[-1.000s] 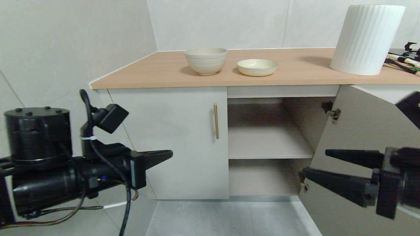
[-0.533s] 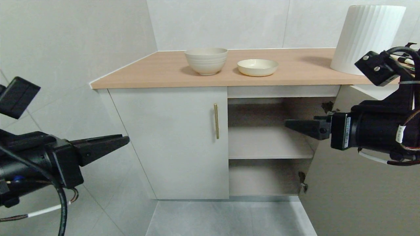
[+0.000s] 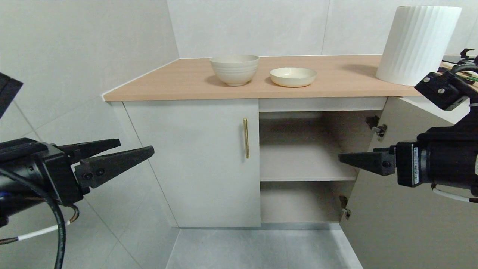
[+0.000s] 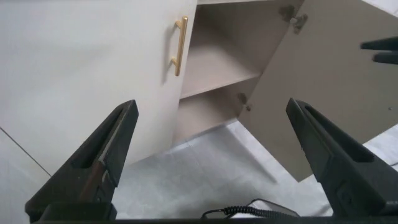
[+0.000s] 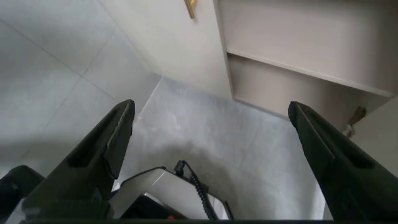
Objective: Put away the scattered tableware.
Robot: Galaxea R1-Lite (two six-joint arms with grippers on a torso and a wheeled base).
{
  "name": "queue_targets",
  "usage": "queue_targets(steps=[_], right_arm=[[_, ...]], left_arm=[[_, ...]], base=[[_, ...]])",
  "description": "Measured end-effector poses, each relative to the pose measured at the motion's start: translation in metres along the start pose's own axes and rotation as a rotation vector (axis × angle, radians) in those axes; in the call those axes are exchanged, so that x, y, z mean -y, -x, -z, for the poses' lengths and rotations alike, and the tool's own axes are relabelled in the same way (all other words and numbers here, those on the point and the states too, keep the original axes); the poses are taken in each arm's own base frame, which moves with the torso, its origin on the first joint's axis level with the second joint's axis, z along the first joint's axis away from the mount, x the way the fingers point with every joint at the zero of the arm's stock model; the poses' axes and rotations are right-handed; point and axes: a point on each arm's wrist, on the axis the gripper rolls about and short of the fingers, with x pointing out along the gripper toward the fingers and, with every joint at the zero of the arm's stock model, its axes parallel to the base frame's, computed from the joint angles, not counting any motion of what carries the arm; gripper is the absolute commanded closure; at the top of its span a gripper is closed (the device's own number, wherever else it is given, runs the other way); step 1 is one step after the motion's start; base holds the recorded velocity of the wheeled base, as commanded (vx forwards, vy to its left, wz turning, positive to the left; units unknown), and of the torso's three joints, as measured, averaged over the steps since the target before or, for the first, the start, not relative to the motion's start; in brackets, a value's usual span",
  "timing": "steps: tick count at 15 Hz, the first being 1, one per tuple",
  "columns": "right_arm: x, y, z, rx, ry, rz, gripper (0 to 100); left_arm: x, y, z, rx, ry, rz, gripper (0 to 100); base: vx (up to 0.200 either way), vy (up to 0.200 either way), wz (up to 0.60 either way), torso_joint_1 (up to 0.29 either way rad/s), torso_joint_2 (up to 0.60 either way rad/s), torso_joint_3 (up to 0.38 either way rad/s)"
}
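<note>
Bowl (image 3: 234,69) and shallow dish (image 3: 293,76) stand apart on the table (image 3: 179,80). They are probably ceramic: rigid, slick, breakable. Take each by its rim. Your left gripper (image 3: 136,145) and right gripper (image 3: 340,158) hang spread and empty beside the open cabinet (image 3: 302,162).

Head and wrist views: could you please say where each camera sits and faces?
Head: on the head, looking forward and down at cabinet, bowl, dish; left arm and right arm show.
Left wrist: behind its open jaws, facing the handle and shelf.
Right wrist: behind its open jaws, facing down at the floor.
All three share the handle and shelf.
</note>
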Motion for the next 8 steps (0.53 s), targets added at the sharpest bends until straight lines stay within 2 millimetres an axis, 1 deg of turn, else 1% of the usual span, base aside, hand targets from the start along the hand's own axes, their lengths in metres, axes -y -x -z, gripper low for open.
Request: queue_targets(steps=[2,8], right_arm=[[0.0003,0.0047,-0.0011,0.004,-0.001,0.001,0],[0.0004,0.0082,-0.0025,0.013,-0.002,0.001,0]], left_arm=[[0.0003,0.0005,0.0000,-0.002,0.001,0.002,0],[0.0001,-0.0002,0.0037,-0.035,-0.012,0.002,0]], base=[[0.000,0.000,0.00,0.000,0.00,0.000],[0.200,0.000,0.00,0.002,0.00,0.001]])
